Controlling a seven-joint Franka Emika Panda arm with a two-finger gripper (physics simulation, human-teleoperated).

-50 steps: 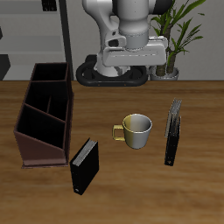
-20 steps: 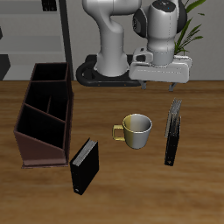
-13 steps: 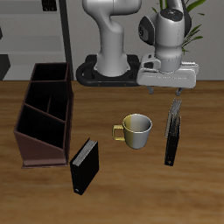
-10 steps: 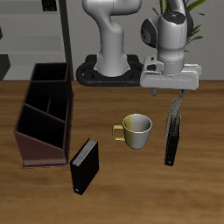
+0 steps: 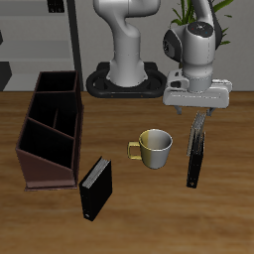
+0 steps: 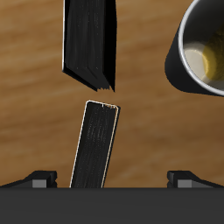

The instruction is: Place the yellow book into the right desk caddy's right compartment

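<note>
Overhead, the exterior view takes in the whole table: the right desk caddy (image 5: pixel 52 129) stands toward one end, open-topped, its dividers visible, with the right compartment (image 5: pixel 60 83) at the end farther from the table's front edge. A black book (image 5: pixel 96 187) stands near the caddy's front corner. A mug (image 5: pixel 154 148) sits mid-table. Beyond the mug, a second black book (image 5: pixel 194 163) stands on edge, and the yellow book (image 5: pixel 199 127) stands just behind it, thin, partly hidden by that black book.

The wrist view shows none of the caddy. It gives the close detail instead: the yellow book (image 6: pixel 94 145) seen edge-on from above, slim and slightly tilted, with the second black book (image 6: pixel 89 44) just beyond its end, a narrow gap between them. The mug (image 6: pixel 202 45) rim shows off to one side, well apart from both books.

The fingers (image 6: pixel 38 179) sit wide apart, nothing between them touching either pad. The yellow book lies between the two fingertips but nearer one than the other, not centred. The gripper hangs above the book, holding nothing.
</note>
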